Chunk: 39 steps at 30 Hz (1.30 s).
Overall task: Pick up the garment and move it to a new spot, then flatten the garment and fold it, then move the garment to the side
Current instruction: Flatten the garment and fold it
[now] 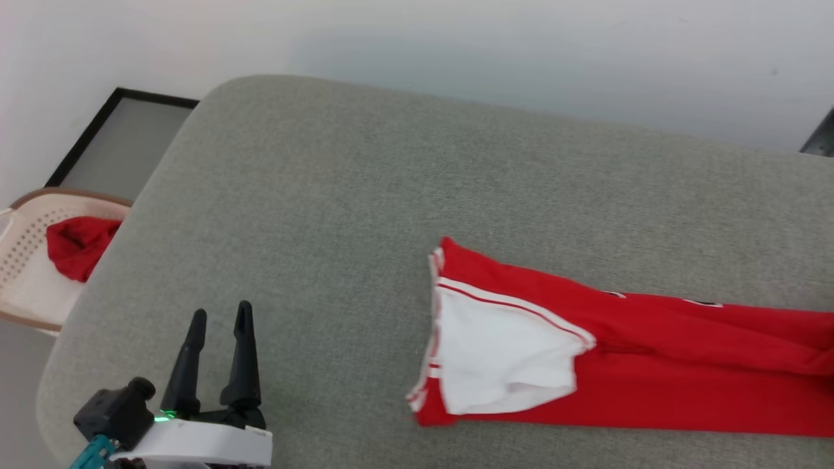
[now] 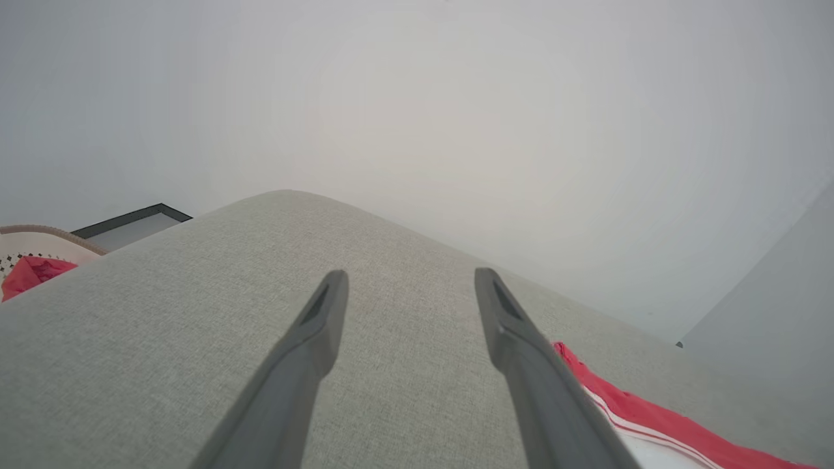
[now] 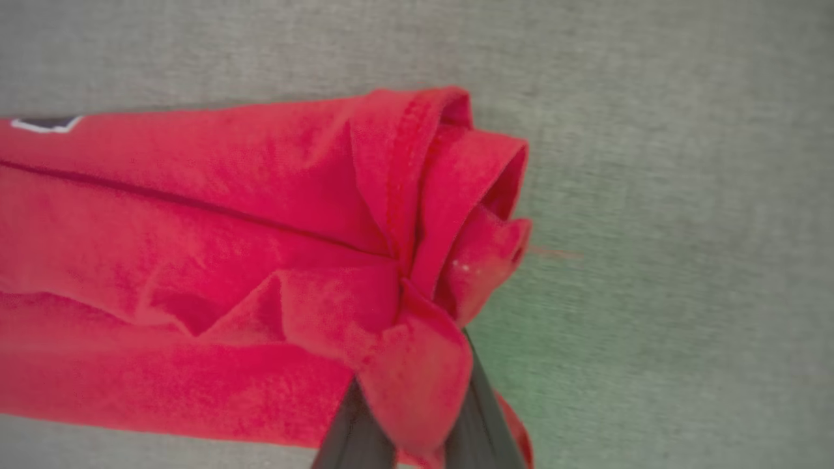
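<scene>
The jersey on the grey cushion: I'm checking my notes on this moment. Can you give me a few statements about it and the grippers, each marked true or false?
1. The right gripper is shut on red fabric of the garment. True.
2. The left gripper holds the white sleeve. False: it is open over the bare grey cushion, apart from the garment.
3. The white sleeve lies on top of the red body, at the garment's end nearer the left gripper. True.
4. The basket beside the cushion is empty. False: a red cloth lies in it.
</scene>
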Available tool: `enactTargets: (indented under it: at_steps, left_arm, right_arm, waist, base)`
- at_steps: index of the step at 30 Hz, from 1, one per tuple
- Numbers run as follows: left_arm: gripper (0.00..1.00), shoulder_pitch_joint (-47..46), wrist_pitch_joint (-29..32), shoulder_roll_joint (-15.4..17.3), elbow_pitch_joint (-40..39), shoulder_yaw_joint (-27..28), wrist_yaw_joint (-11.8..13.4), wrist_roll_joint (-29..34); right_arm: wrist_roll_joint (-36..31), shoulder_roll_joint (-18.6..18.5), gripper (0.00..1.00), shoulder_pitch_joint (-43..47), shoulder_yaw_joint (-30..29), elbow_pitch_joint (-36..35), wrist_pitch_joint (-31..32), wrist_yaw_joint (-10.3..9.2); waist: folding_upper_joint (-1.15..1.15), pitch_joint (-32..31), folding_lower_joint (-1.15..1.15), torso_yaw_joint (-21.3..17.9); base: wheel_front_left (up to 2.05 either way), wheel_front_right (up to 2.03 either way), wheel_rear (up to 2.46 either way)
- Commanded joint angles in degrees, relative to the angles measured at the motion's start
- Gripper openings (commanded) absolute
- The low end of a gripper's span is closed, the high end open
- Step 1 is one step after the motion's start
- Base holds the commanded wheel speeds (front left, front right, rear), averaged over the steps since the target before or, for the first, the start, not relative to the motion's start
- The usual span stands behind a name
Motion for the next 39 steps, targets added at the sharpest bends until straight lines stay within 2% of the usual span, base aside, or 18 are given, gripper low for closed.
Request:
enactTargets:
  at_steps: [1,7,13,21,28,34,39]
  left_arm:
    - [1.00,0.34,-0.05,0.35,0.14,0.12,-0.14,0.02]
    - [1.00,1.03,-0.06,1.05,0.33,0.09,-0.14,0.12]
    - [1.00,1.93,-0.06,1.63,0.64,0.20,-0.14,-0.04]
    - [1.00,3.21,-0.06,1.85,0.30,0.88,-0.14,0.74]
    - [1.00,3.05,-0.06,1.80,0.69,-0.35,-0.14,0.28]
    - [1.00,1.73,-0.06,1.64,1.22,-1.89,-0.15,-0.17]
    - [1.00,0.64,-0.06,1.21,1.72,-3.28,-0.15,-0.50]
  right_arm:
    - [-0.83,-0.80,0.00,-0.68,-0.62,0.78,-0.34,-0.08]
    - [-3.16,-3.94,0.00,-1.88,-2.31,3.08,-0.87,-0.08]
    - [-1.49,-3.43,0.00,-2.28,-1.96,-0.05,0.76,-0.08]
    - [6.89,1.27,0.00,0.80,-1.93,-13.19,5.77,-0.06]
    - [8.29,6.62,0.00,3.03,0.30,-23.28,7.99,-0.06]
    - [7.41,11.65,0.00,1.24,3.79,-26.14,7.90,-0.06]
    - [5.85,14.93,0.00,-0.93,7.27,-24.77,6.44,-0.06]
  waist:
    - [0.00,-0.56,0.00,-0.67]
    - [0.00,-1.56,0.00,-2.47]
    - [0.00,-3.28,0.00,-4.34]
    - [0.00,-5.55,0.00,-5.65]
    - [0.00,-6.81,0.00,-4.43]
    - [0.00,-6.55,0.00,-1.70]
    - [0.00,-6.02,0.00,1.02]
  base:
    - [0.00,0.00,0.00]
    - [0.00,0.00,0.00]
    - [0.00,0.00,0.00]
    - [0.00,0.00,0.00]
    - [0.00,0.00,0.00]
    - [0.00,0.00,0.00]
    - [0.00,0.00,0.00]
